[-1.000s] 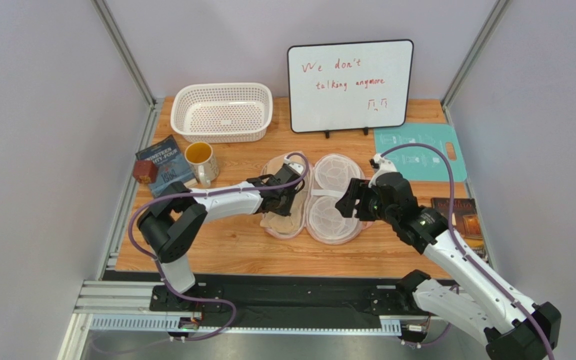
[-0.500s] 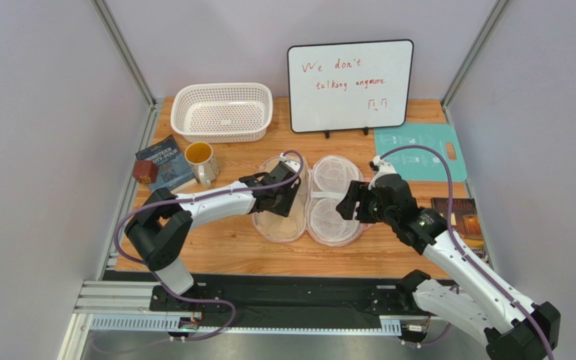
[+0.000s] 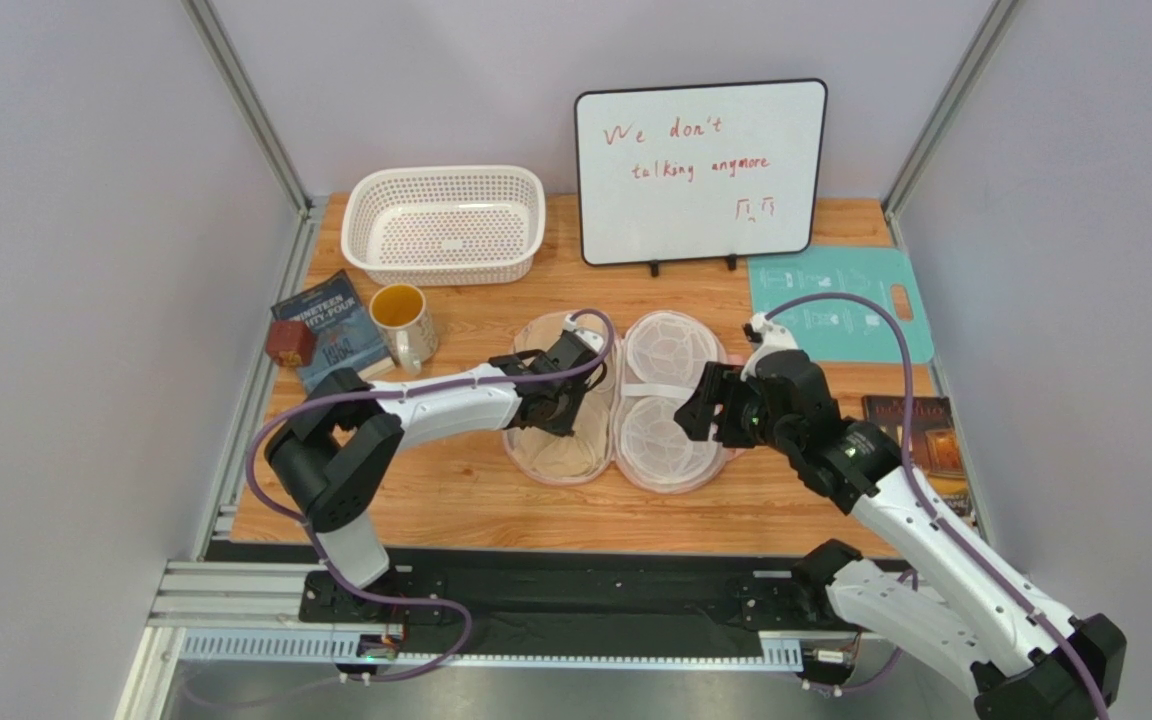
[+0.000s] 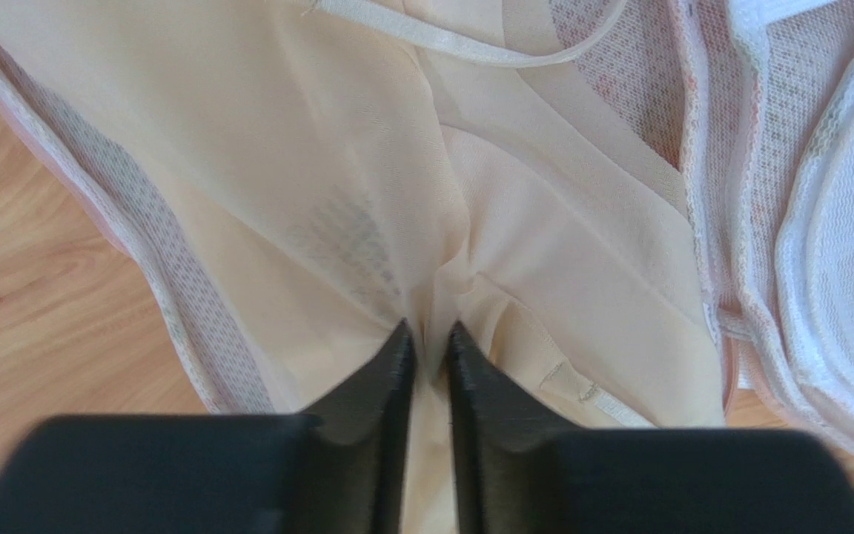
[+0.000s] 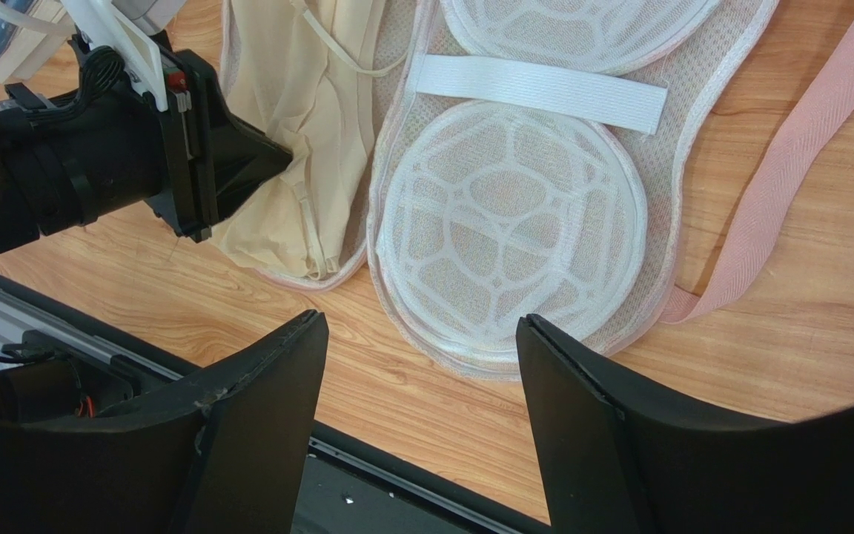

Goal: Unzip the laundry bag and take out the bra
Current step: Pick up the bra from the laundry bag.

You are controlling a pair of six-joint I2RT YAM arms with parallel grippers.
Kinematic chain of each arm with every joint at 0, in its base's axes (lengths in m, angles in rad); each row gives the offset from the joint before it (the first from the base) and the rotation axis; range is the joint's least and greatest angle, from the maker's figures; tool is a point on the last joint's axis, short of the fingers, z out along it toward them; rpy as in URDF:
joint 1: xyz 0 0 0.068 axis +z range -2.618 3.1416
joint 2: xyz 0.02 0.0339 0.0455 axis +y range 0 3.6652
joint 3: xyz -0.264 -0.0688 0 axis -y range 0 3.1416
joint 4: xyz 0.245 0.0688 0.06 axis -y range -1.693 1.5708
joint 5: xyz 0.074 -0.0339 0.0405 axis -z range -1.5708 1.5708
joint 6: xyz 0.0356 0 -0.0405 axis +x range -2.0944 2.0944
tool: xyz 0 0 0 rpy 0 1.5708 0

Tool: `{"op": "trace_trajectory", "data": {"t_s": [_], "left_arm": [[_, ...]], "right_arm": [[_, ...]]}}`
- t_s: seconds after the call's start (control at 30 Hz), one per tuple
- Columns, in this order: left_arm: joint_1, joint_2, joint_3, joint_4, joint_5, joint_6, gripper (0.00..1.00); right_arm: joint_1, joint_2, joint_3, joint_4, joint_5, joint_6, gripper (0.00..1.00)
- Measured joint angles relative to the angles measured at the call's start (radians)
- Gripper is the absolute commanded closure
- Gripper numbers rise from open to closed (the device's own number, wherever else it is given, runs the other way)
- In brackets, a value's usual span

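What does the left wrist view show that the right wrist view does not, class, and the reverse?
Only the left wrist view: the fold of the bra pinched inside the left gripper. Only the right wrist view: the open right gripper, the pink strap and the white elastic band. Both: the bra, the opened laundry bag, the wooden table.

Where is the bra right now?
In the top view, the bra lies in the left half of the open laundry bag, pinched by the left gripper.

White arms [image 3: 447, 402], purple cables [image 3: 835, 297], black left claw [image 4: 429, 329] and right claw [image 5: 420, 323]
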Motion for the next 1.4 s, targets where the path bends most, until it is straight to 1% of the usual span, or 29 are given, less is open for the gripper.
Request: {"op": "trace_trajectory", "data": {"t_s": [0.07,0.1,0.27,0.5,0.83,1.23,1.4], "left_arm": [[-0.004,0.000,0.000,0.001,-0.006,0.003,0.98],[-0.006,-0.001,0.000,0.000,-0.010,0.008,1.00],[-0.011,-0.027,0.000,-0.028,-0.018,0.011,1.00],[-0.016,-0.151,0.014,-0.090,-0.040,0.019,1.00],[-0.017,-0.312,0.046,-0.135,-0.035,0.045,1.00],[-0.014,-0.409,0.253,-0.249,-0.040,0.135,1.00],[0.017,-0.432,0.352,-0.304,-0.039,0.175,1.00]], "right_arm": [[0.000,-0.005,0.000,-0.003,0.000,0.000,0.30],[0.000,-0.006,0.000,-0.004,0.000,0.000,0.30],[-0.001,-0.007,0.000,-0.004,0.000,0.000,0.30],[-0.001,-0.007,0.000,-0.004,0.000,0.000,0.30],[-0.001,-0.007,0.000,-0.004,0.001,0.000,0.30],[-0.001,-0.011,-0.011,-0.004,0.001,0.000,0.30],[-0.001,-0.021,-0.016,-0.006,0.001,0.000,0.30]]}}
